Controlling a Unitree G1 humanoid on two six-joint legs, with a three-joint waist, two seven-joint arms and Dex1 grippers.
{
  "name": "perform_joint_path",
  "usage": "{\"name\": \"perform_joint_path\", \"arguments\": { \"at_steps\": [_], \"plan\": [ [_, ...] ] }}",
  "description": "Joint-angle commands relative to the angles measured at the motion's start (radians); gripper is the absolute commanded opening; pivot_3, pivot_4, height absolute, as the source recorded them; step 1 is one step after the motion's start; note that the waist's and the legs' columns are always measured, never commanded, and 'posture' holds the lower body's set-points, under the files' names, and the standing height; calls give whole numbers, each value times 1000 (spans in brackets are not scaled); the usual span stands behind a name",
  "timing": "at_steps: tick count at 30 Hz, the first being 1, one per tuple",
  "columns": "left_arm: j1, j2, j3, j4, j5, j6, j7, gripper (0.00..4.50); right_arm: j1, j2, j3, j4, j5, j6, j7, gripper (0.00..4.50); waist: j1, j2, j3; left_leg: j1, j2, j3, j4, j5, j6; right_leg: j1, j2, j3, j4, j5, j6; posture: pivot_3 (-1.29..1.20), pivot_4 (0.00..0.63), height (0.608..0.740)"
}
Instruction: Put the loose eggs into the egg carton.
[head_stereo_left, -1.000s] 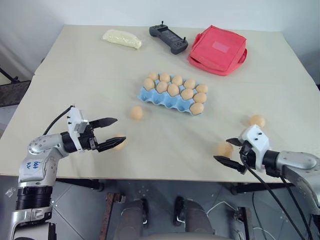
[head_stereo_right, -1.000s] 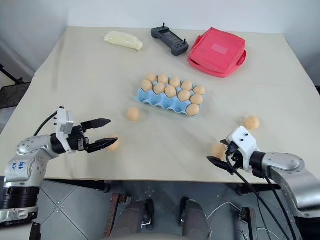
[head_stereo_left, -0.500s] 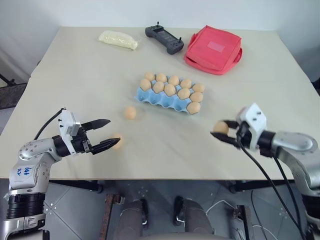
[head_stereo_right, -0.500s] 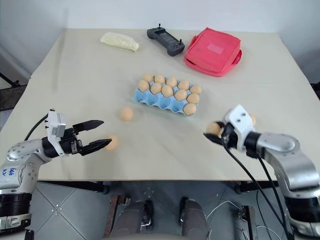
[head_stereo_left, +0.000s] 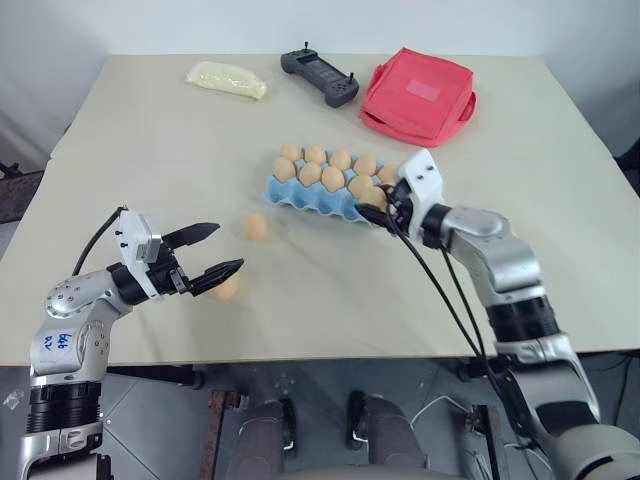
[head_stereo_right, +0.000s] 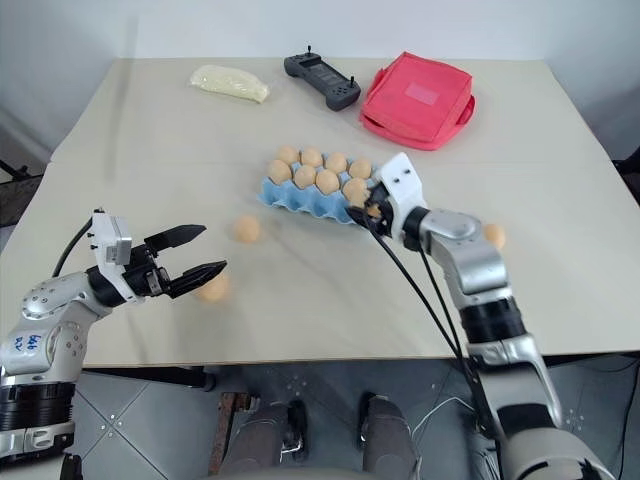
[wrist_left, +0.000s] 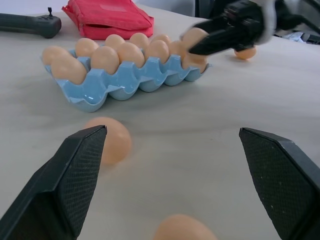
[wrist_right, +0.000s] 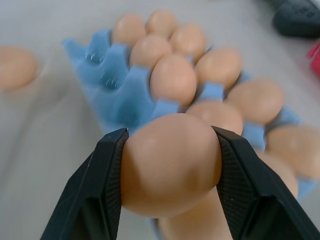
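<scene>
Nearest the table edge, left gripper waits wide open, empty, beside two loose eggs. Farther on, right gripper clamps an egg over the egg carton, evidently for placing.

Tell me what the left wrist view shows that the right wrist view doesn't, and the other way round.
Left wrist view: the left gripper, jaws wide open and empty, a loose egg lying close in front of it, and another egg on the table beyond the carton. Right wrist view: up close, both pads of the right gripper pressed against the sides of the held egg. Both: the blue egg carton with its filled cups, that held egg at its end, and one loose egg beside it.
</scene>
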Motion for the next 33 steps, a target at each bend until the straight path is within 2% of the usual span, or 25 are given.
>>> {"name": "perform_joint_path", "arguments": {
  "at_steps": [1, 13, 20, 26, 33],
  "plan": [
    [16, -3, 22, -51, -18, -24, 9, 4500, -41, 22, -12, 70, -29, -75, -15, 2143, 0, 0, 0, 0, 0, 0, 0, 0, 0, 0, 0, 0, 0, 0, 0, 0, 150, 740],
    [18, -2, 19, -68, -21, -21, 38, 4500, -87, 111, -13, 169, -52, -169, 3, 2143, -16, 0, 0, 3, 2, 3, 0, 0, -2, -2, -1, 5, 4, 0, 0, 0, 150, 740],
    [-1, -6, 4, -56, -13, -24, 42, 4500, -111, 138, -18, 194, -56, -189, -6, 4447, -15, 0, 0, 2, 1, 7, 0, 0, -2, -8, -2, 10, 9, 0, 0, 0, 150, 740],
    [-10, -9, -4, -54, -13, -22, 43, 4500, -73, 100, -35, 109, -51, -165, -1, 4447, -15, 0, 0, 1, 1, 9, -1, 0, -2, -9, -2, 15, 10, 0, 0, 0, 150, 740],
    [-8, -5, -11, -51, -14, -17, 20, 4500, 119, -106, -84, -228, 35, -10, 136, 4447, -8, 0, 0, 0, 1, 9, -1, -1, -2, -10, -3, 19, 7, 0, 0, 0, 150, 740]
  ]
}}
